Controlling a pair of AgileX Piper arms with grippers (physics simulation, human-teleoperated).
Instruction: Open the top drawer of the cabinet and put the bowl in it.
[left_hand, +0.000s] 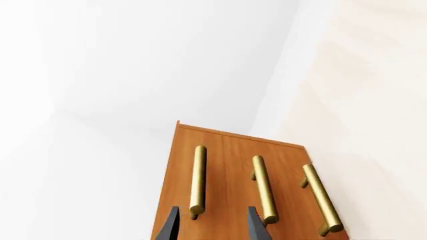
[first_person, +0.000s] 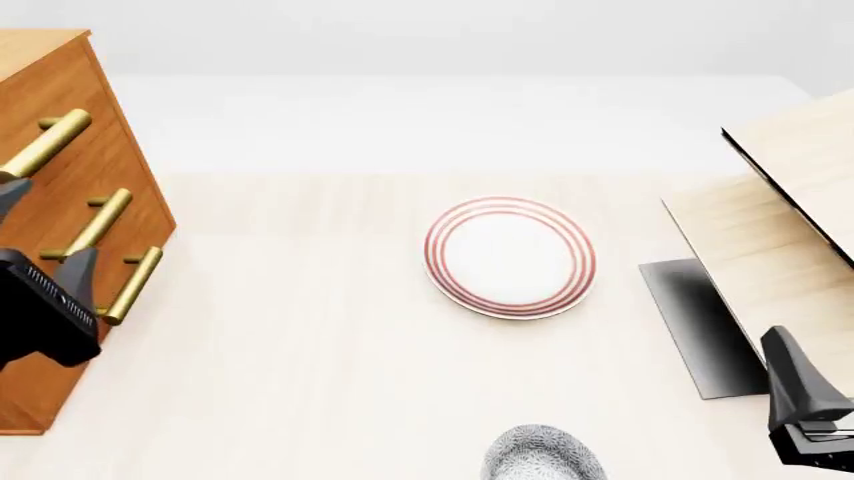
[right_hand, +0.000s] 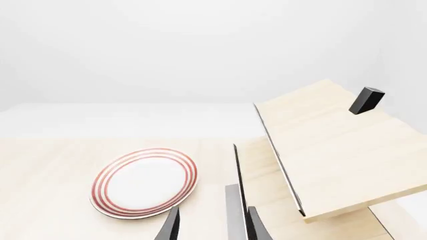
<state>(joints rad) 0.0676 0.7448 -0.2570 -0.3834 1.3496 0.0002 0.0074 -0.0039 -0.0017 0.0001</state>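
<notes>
The bowl (first_person: 541, 455) lies left of the right gripper (first_person: 797, 395).

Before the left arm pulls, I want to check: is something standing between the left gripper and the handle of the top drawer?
Nothing visible: the left gripper is open, facing the top drawer handle on the cabinet.

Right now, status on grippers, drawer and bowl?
Left gripper open, lined up at the top drawer handle, not gripping. Right gripper open, empty, near the pale wood structure. Drawer shut. Bowl on table, near edge; plate beyond it.
</notes>
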